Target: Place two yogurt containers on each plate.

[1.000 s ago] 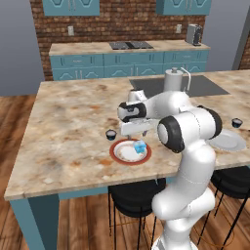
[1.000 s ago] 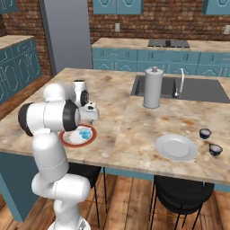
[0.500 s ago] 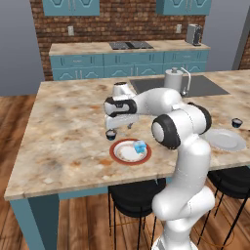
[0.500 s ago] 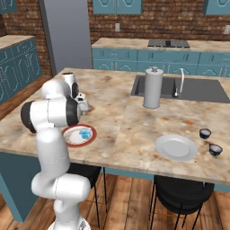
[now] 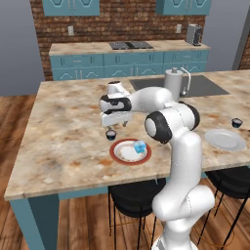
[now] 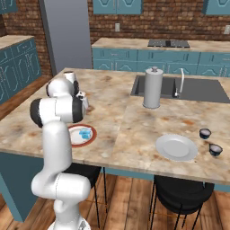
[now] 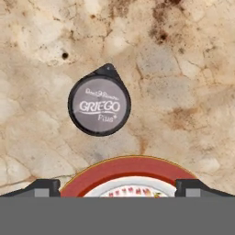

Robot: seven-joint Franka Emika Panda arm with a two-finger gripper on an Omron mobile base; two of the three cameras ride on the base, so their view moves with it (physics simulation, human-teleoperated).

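A dark round yogurt container [image 7: 99, 105] with a grey "GRIEGO" lid stands on the counter just beyond the rim of the cream, red-rimmed plate [image 7: 128, 167]. My gripper [image 7: 118, 187] hovers open above that rim, with its tips wide apart and nothing between them. In the left base view the gripper [image 5: 115, 126] hangs just over this cup [image 5: 111, 133], beside the plate [image 5: 122, 155]. A light-blue boxy yogurt container [image 5: 140, 146] lies on the plate. The pale grey plate [image 6: 176, 147] sits far right with two dark cups [image 6: 205, 133] [image 6: 215, 149] beside it.
A tall grey cylinder [image 6: 152, 88] stands by the sink [image 6: 202, 90] at the island's back. Black stools [image 5: 136, 200] stand under the counter's near edge. My own arm [image 6: 58, 110] blocks part of the right base view around the red-rimmed plate.
The hand has swung left from above the red-rimmed plate and moved a little toward the island's back, ending over the dark cup. The blue container stays on the plate.
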